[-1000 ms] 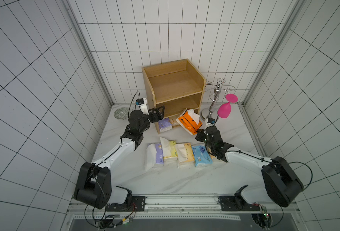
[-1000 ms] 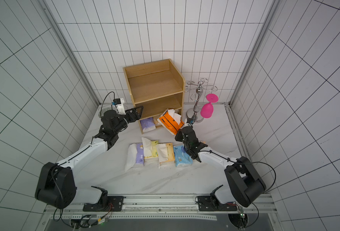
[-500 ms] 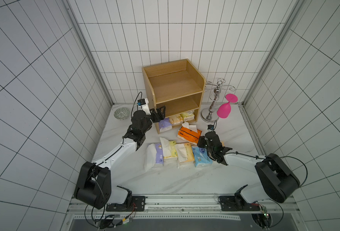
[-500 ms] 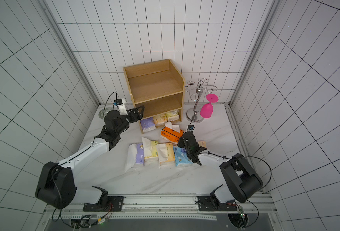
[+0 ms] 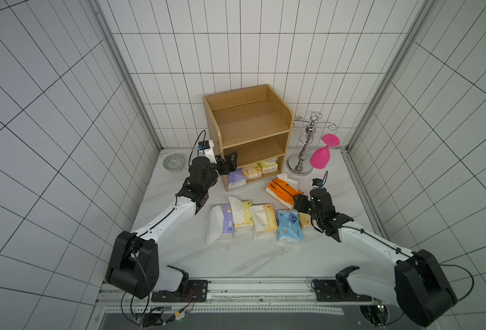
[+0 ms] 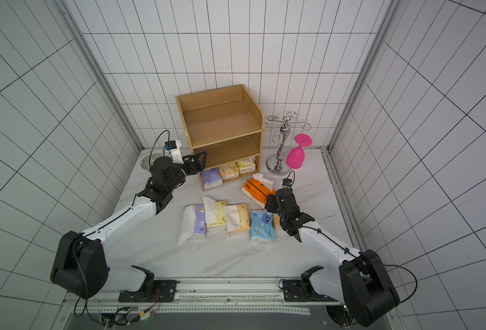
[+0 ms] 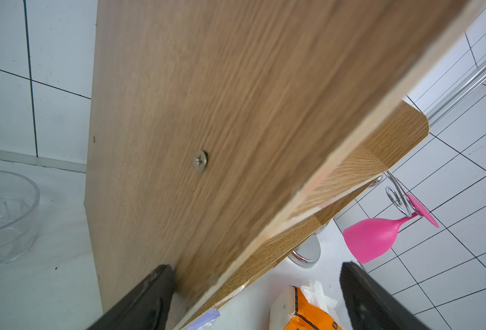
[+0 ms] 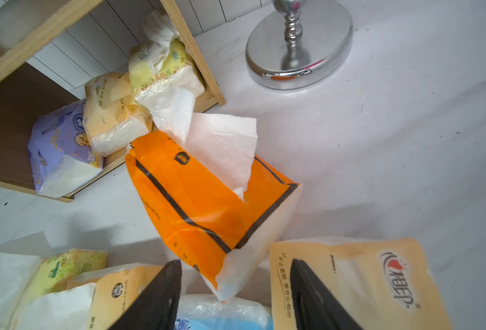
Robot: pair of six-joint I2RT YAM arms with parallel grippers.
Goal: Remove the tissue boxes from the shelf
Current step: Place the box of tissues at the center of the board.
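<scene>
Top views, left gripper (image 5: 231,163): jaws spread wide, holds nothing, sits at the front edge of the shelf (image 5: 253,125) wall on the left arm's side
Top views, right gripper (image 5: 297,201): jaws parted, at the near end of the bright orange pack (image 5: 281,190), pack lying on the table (image 5: 264,257), outside the shelf
Top views, shelf contents: top and middle tiers bare; bottom tier holds purple pack (image 5: 236,178), pale orange pack (image 5: 251,172) and yellow pack (image 5: 269,167) side by side, ends poking out the front
Top views, table: row of five packs (image 6: 237,218) well in front of the shelf
Right wrist, jaws (image 8: 236,265): stand apart on either side of the bright orange pack's (image 8: 201,200) end, no pinch seen; end overhangs the blue pack (image 8: 221,317)
Left wrist, jaws (image 7: 254,271): straddle the wall's front edge (image 7: 207,100), one finger (image 7: 156,285) by the outer face, the other before the opening
Left wrist, coming move: purple pack (image 7: 204,318) just inside that wall, long axis probably front to back; left arm far nearer; likely calls for a shift inward past the wall
</scene>
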